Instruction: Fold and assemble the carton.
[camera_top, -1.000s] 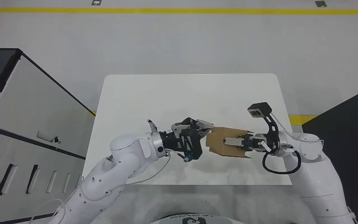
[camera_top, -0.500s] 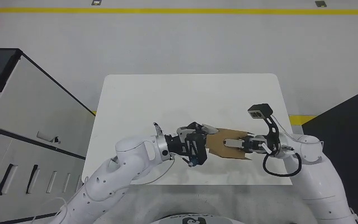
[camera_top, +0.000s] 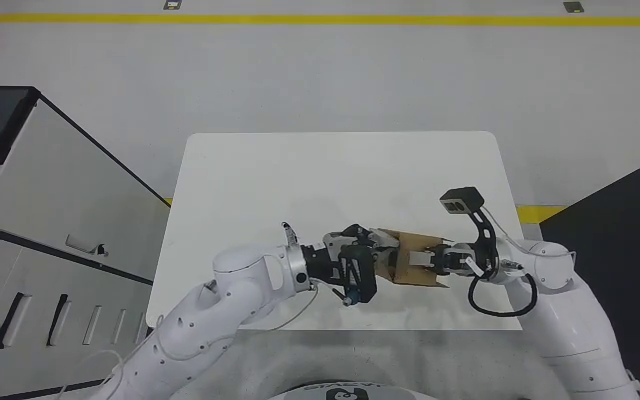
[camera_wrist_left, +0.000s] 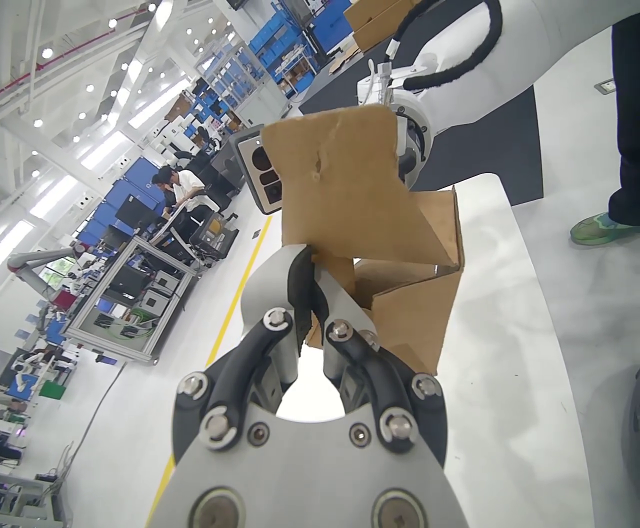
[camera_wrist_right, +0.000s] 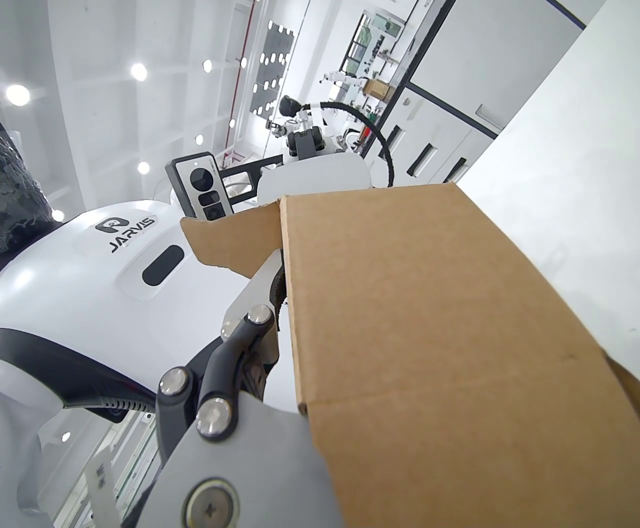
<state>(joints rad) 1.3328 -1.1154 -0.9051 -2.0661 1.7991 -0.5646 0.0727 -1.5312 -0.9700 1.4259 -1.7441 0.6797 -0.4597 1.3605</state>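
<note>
- The carton (camera_top: 407, 250), brown cardboard and only partly opened, sits near the front edge of the white table (camera_top: 340, 170), between the two grippers
- The left gripper (camera_top: 376, 258) meets the carton's end on the robot's left; in the left wrist view this gripper (camera_wrist_left: 307, 272) is shut with nothing pinched between its fingers (camera_wrist_left: 272, 285), its closed tips pushed in against the carton's flaps
- In that same view the carton (camera_wrist_left: 350, 195) stands skewed, one broad panel tilted above the closed fingertips and an angled side panel reaching down toward the tabletop; whether the low corner touches the table cannot be told
- The right gripper (camera_top: 430, 262) grips the carton's opposite end; in the right wrist view one of its fingers (camera_wrist_right: 257, 292) lies flat against the outside of a long panel of the carton (camera_wrist_right: 425, 325), while the other finger is hidden behind the cardboard
- Past the carton, the table's surface runs to its far edge
- A grey cabinet (camera_top: 60, 200) stands beside the table on the robot's left
- A yellow line (camera_top: 320, 19) crosses the pale floor well beyond the table
</note>
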